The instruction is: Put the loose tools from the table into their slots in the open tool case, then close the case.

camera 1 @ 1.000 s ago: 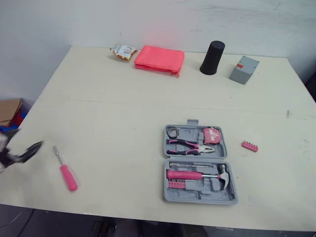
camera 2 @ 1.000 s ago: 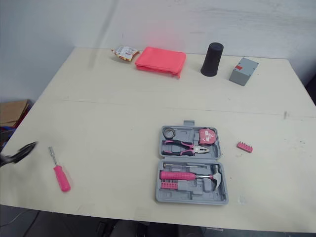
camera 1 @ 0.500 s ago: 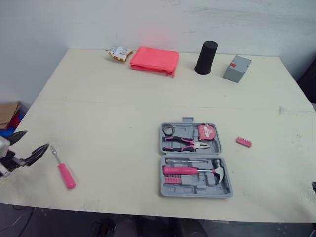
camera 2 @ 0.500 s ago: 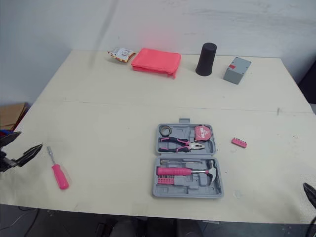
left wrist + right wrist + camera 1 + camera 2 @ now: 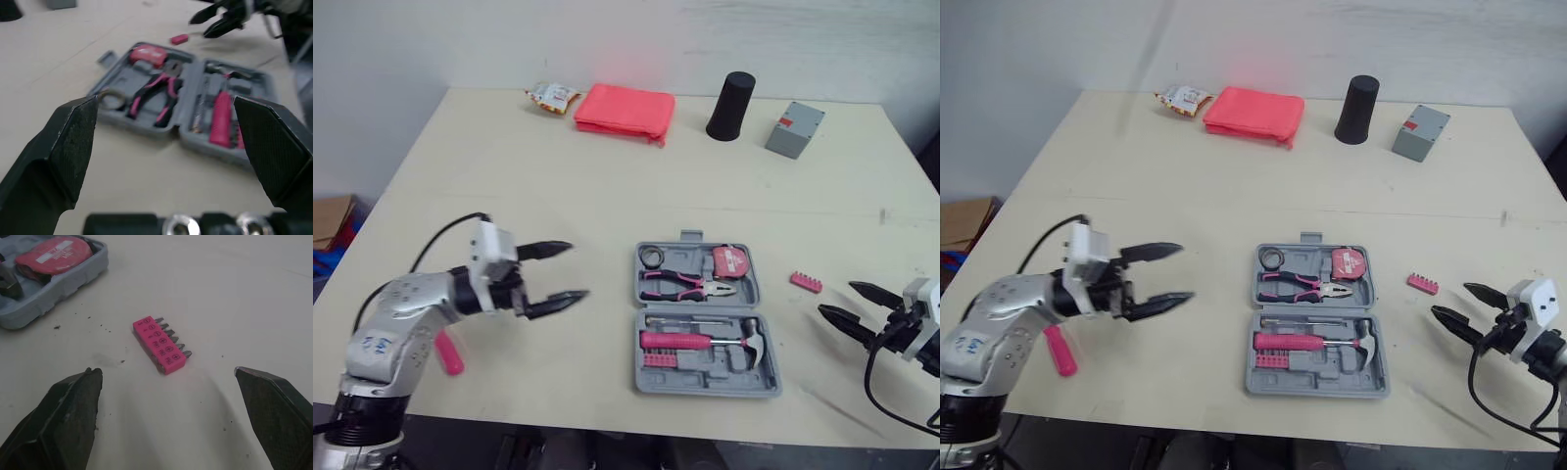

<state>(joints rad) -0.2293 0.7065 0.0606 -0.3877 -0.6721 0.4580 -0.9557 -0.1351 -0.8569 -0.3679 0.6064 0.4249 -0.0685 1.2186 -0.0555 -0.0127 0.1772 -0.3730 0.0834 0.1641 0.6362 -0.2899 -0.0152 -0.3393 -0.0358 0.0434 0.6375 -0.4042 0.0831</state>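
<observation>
From the head camera, the grey tool case is lying open near the front of the table, and the left gripper is hovering to its left, spread wide and carrying nothing; the pink screwdriver is peeking out from under that forearm at the table's near edge, well apart from the case; off to the right the right gripper is also gaping open and empty, pointing toward the pink bit holder, which is sitting on the table just beside the case's right side. Looking along the left wrist, the case is lying between the two wide fingers, with pliers, tape measure and hammer seated in it. Looking along the right wrist, the bit holder is lying flat and skewed between the open fingers, untouched. The bit holder looks like the job in hand, so I'm judging that the right gripper should be turning to pinch across the holder's narrow width, dropping low before closing, since a thin strip can skate away; which slot is waiting for it, I cannot tell.
</observation>
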